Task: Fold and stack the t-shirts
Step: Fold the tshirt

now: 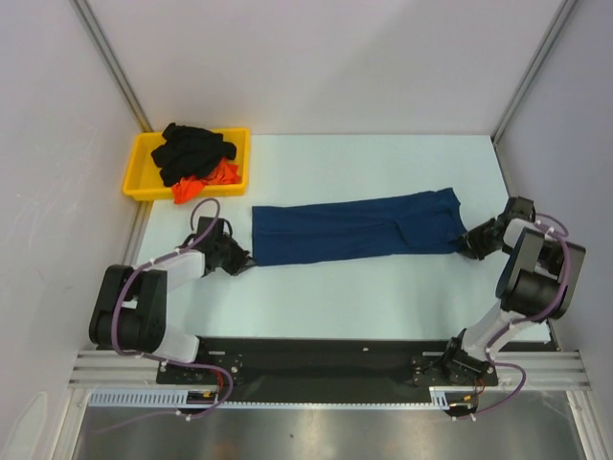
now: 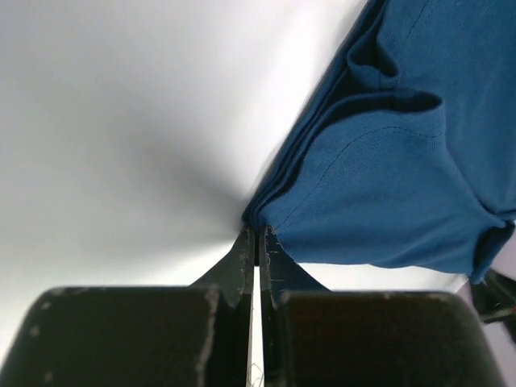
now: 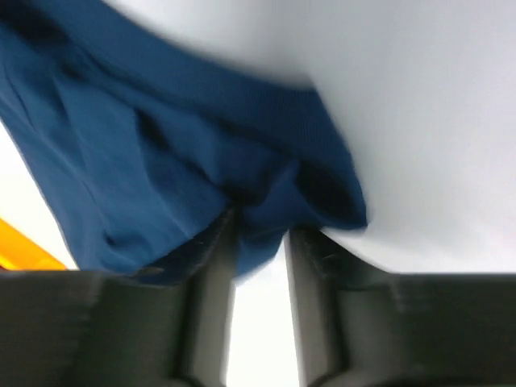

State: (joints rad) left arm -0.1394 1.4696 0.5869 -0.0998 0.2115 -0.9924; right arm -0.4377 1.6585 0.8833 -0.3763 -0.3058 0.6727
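Pale grey walls and metal frame posts are seen around a white table [image 1: 383, 297]. Across the table's middle, a navy blue t-shirt [image 1: 354, 228] is laid out as a long folded band, running from 9 o'clock to 3 o'clock with its 3 o'clock end slightly farther from the arm bases.

At the table's 10 o'clock corner a yellow tray [image 1: 140, 171] is set. Inside it a crumpled black t-shirt [image 1: 192, 149] is heaped, and an orange-red t-shirt [image 1: 222, 172] is bunched at the 5 o'clock side of that heap, against the black cloth.

The left gripper [image 1: 241, 259] is placed at the near 9 o'clock corner of the navy band. In the left wrist view its fingers are pressed together, and the layered corner of the cloth is pinched at their tips [image 2: 256, 242].

The right gripper [image 1: 466, 244] is placed at the band's 3 o'clock end. In the blurred right wrist view its fingers [image 3: 260, 242] are seen somewhat apart with a bunch of navy cloth between the tips; whether that cloth is clamped cannot be told.
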